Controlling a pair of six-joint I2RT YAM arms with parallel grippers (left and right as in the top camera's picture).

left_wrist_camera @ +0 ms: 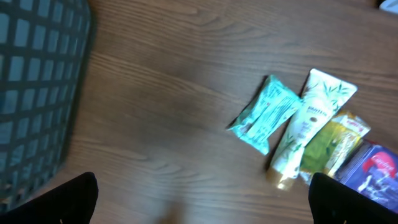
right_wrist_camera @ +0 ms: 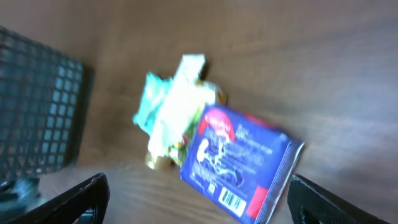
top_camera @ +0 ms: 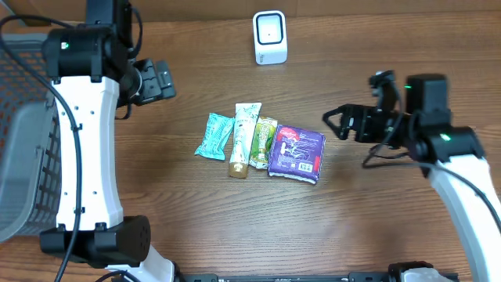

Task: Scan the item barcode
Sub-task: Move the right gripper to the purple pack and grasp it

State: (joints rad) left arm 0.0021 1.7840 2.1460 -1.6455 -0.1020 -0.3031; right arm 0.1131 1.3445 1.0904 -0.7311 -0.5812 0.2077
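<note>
Right gripper (top_camera: 334,125), jaws spread, pointing toward purple packet (top_camera: 297,150).

The wooden counter (top_camera: 196,227) carries a teal packet (top_camera: 214,136), a white tube (top_camera: 243,139), a green packet (top_camera: 263,142) and a purple packet (top_camera: 297,153) side by side at its centre. A white scanner (top_camera: 270,37) stands near the far edge, and a grey mesh basket (top_camera: 23,141) sits at the left.

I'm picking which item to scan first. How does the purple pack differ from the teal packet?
The purple pack is wider; the teal packet is slimmer. Overhead, the purple pack ends the row at right, the teal packet at left. The purple pack shows a barcode; the teal packet shows none I can make out. Both lie flat.
</note>
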